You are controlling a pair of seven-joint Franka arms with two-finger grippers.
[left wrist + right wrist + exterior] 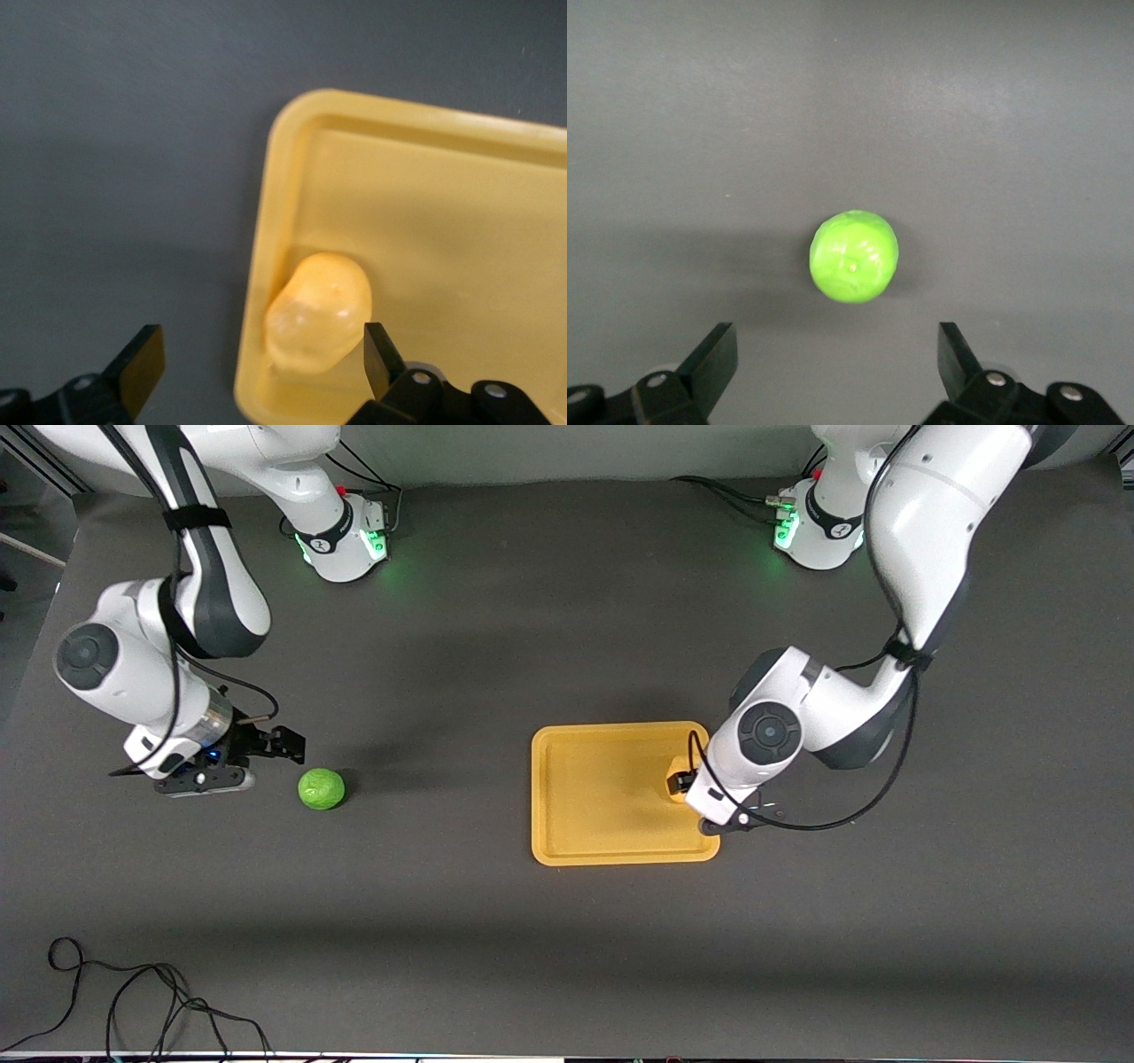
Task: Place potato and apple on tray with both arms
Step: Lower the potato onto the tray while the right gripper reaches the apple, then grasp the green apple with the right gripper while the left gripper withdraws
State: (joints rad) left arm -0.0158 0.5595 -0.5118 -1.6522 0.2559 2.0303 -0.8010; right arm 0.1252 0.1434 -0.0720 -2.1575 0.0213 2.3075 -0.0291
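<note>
The potato (319, 310) lies in the tray (585, 815) under the wide-spread left claw (257, 363), while the right claw (833, 359), also wide, hovers beside the apple (321, 788) on the table (532, 957).

Matt dark grey table (496, 629), no sheen. The tray (461, 212) reads as smooth yellow-orange plastic, softly glossy on the rim. The potato (319, 310) looks waxy with pale highlights. The apple (853, 256) is bright green, dimpled, faintly shiny.
</note>
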